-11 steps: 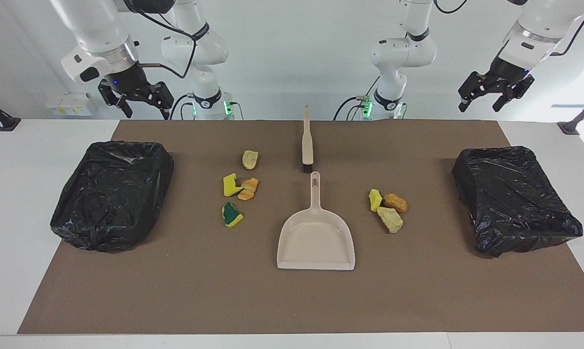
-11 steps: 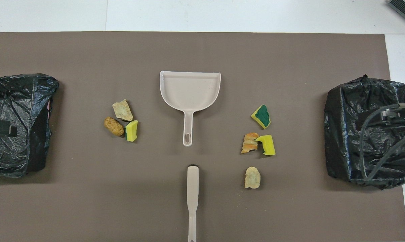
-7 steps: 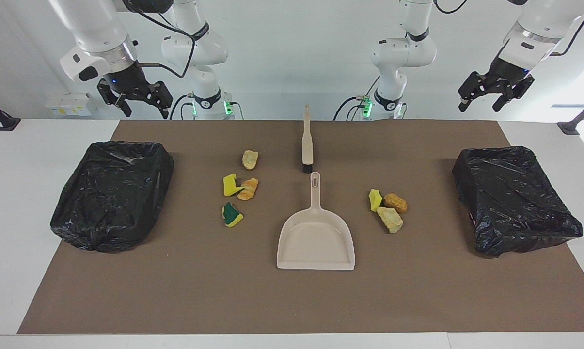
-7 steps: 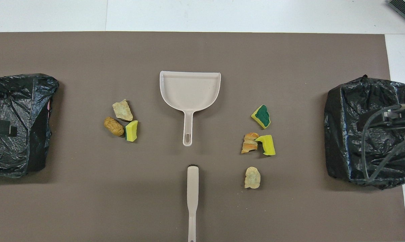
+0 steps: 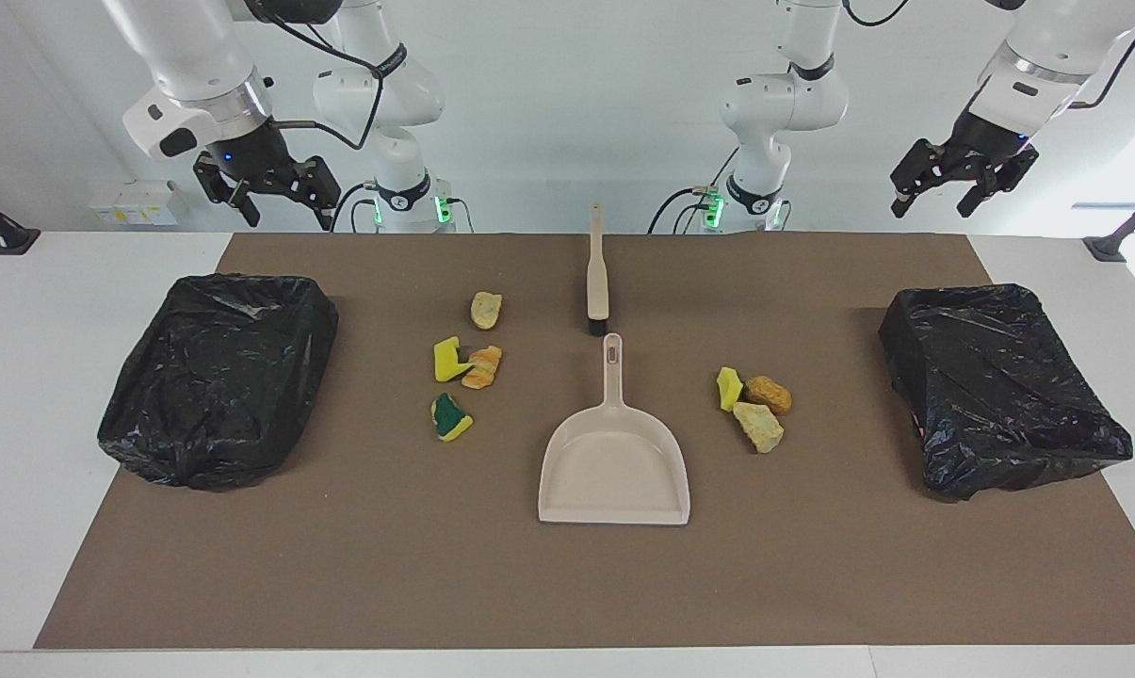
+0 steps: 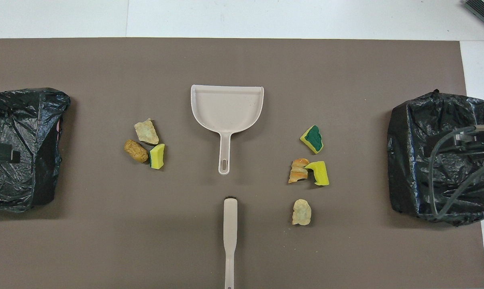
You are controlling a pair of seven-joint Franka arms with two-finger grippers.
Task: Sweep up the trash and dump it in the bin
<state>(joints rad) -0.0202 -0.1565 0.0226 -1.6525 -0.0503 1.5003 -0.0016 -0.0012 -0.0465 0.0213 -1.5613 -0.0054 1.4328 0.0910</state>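
Observation:
Seven pieces of trash lie on the brown mat. Toward the right arm's end are a beige lump [image 5: 485, 309], a yellow sponge [image 5: 448, 359], an orange lump [image 5: 482, 366] and a green-yellow sponge [image 5: 451, 416]. Toward the left arm's end are a yellow sponge [image 5: 729, 388], an orange-brown lump [image 5: 768, 394] and a beige lump [image 5: 758, 427]. The beige dustpan [image 5: 614, 461] lies between the groups, handle toward the robots, with the beige brush [image 5: 597, 273] nearer the robots. My right gripper [image 5: 283, 215] hangs open and empty, high over one black-bagged bin [image 5: 218, 377]. My left gripper [image 5: 932, 201] hangs open and empty over the other bin [image 5: 1000, 386].
The brown mat [image 6: 242, 60] covers most of the white table. The two bins stand at its two ends. Bare mat lies farther from the robots than the dustpan's mouth [image 6: 227, 90].
My right gripper has held still in the air. The left arm and everything on the table have stayed put.

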